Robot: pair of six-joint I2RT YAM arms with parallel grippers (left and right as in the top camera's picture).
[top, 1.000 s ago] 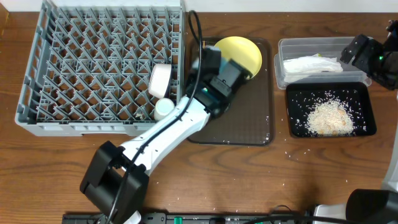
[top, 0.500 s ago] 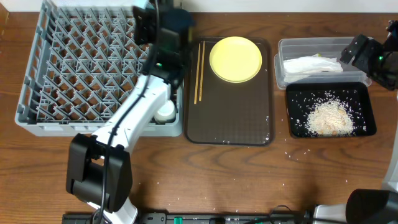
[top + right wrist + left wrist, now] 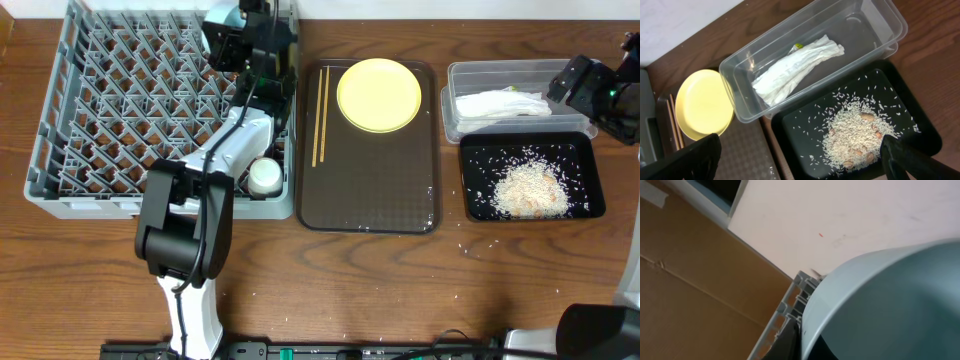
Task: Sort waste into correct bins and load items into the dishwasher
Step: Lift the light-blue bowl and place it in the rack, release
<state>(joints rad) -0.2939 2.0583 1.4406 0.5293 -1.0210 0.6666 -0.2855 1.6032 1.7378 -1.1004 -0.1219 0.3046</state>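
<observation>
My left gripper [image 3: 232, 42] was clenched on the light blue bowl [image 3: 890, 305], holding it over the far right corner of the dish rack [image 3: 160, 205]. The bowl's curved side filled the lower right of my wrist camera, with the rack's corner, white wall and cardboard showing beside it. I could not tell how much of the rim I had, or which pegs lay under me.

The danger, as I judged it, was letting go too high or too close to the edge. The bowl could strike a peg, tip over the rack wall and drop onto the desk [image 3: 400, 290].

Back along my forearm a small white cup [image 3: 264, 177] sat in the rack, and a careless pull-back could knock it. To the right of the gripper, the chopsticks [image 3: 321, 115] and yellow plate [image 3: 379, 95] lay on the brown tray [image 3: 370, 200], not yet loaded.

My right gripper [image 3: 800, 150] was spread wide and empty above the clear tub [image 3: 875, 20] holding the napkin [image 3: 797, 62] and the black tray [image 3: 920, 125] of rice [image 3: 855, 132].
</observation>
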